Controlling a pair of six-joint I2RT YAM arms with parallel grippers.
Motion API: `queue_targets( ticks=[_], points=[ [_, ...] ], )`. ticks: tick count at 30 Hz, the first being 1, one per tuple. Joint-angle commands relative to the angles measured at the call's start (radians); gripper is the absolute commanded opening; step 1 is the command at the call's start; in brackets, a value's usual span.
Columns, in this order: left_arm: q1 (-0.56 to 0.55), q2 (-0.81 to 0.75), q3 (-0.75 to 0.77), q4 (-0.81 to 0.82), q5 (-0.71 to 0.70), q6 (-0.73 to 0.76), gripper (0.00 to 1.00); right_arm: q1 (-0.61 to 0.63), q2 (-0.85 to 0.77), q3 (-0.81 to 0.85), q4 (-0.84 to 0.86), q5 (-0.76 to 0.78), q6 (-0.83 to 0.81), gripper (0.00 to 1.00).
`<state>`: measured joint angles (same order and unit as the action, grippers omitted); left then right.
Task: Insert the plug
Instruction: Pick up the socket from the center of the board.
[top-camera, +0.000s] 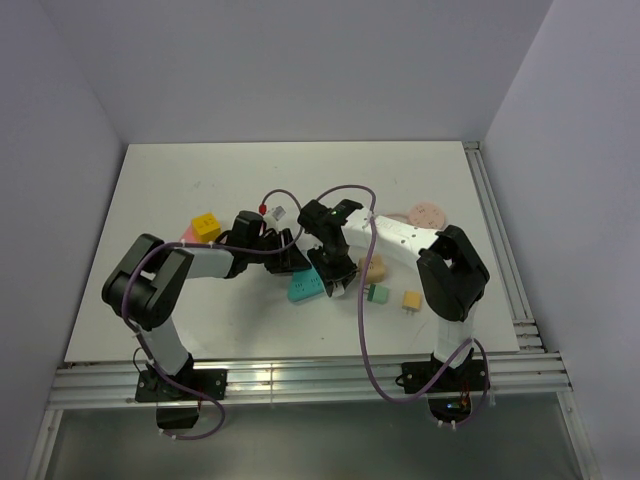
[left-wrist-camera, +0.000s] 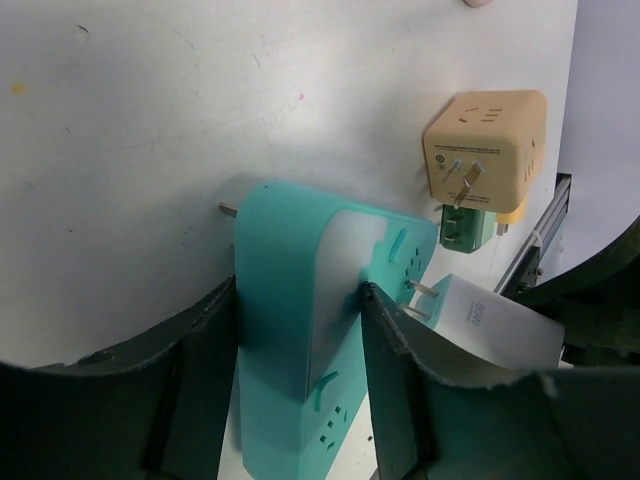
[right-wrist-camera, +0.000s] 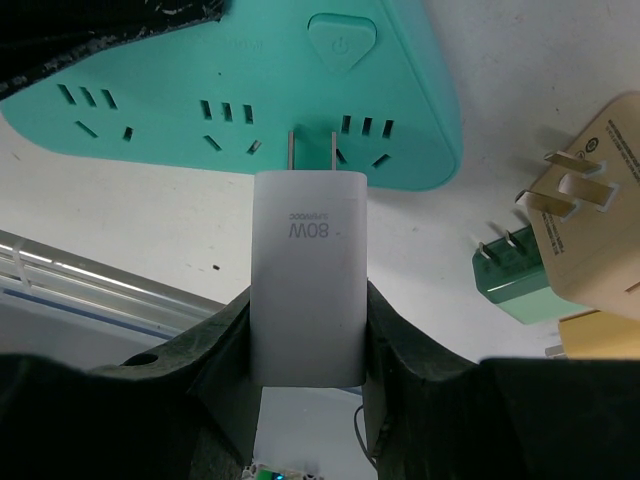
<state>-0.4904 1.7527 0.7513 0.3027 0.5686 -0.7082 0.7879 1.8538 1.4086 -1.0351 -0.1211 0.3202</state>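
- Right wrist: right gripper (right-wrist-camera: 308, 320) clamped the white 80W charger (right-wrist-camera: 308, 240); its prongs could miss the teal power strip (right-wrist-camera: 250, 70) slots.
- Pushing could slide the strip out of the left gripper (left-wrist-camera: 298, 340), which was pinching it.

Strip (left-wrist-camera: 285, 250): end towards my left gripper's (left-wrist-camera: 297, 320) palm cut off. Charger (right-wrist-camera: 308, 290) prongs: I can't tell whether seated.

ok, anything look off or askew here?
Nothing damaged. In the right wrist view the white charger prongs seem to sit between two slot groups on the teal power strip, not lined up. Beige adapter lies prongs-out.
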Motion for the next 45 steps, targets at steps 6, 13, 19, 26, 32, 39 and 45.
queue_targets(
  ticks=[6,13,19,26,32,39,45],
  points=[
    [-0.008,0.002,0.02,0.012,0.051,0.018,0.33,-0.007,0.004,-0.01,0.033,0.0,-0.007,0.05],
    [-0.008,-0.025,0.01,0.007,0.039,0.032,0.3,-0.009,-0.008,-0.026,0.027,0.009,-0.003,0.05],
    [-0.014,-0.044,0.002,0.007,0.034,0.042,0.28,-0.01,0.004,-0.008,0.015,0.011,0.002,0.05],
    [-0.031,-0.068,0.005,-0.008,0.008,0.062,0.26,-0.018,0.008,0.004,0.0,0.011,0.002,0.05],
    [-0.039,-0.088,0.005,-0.028,-0.018,0.082,0.24,-0.039,-0.033,-0.022,0.006,0.026,0.008,0.04],
    [-0.04,-0.094,0.013,-0.046,-0.036,0.098,0.2,-0.047,-0.082,-0.011,-0.016,0.041,0.005,0.01],
    [-0.043,-0.114,0.01,-0.043,-0.035,0.108,0.16,-0.053,-0.087,-0.048,-0.02,0.044,-0.004,0.0]
  ],
)
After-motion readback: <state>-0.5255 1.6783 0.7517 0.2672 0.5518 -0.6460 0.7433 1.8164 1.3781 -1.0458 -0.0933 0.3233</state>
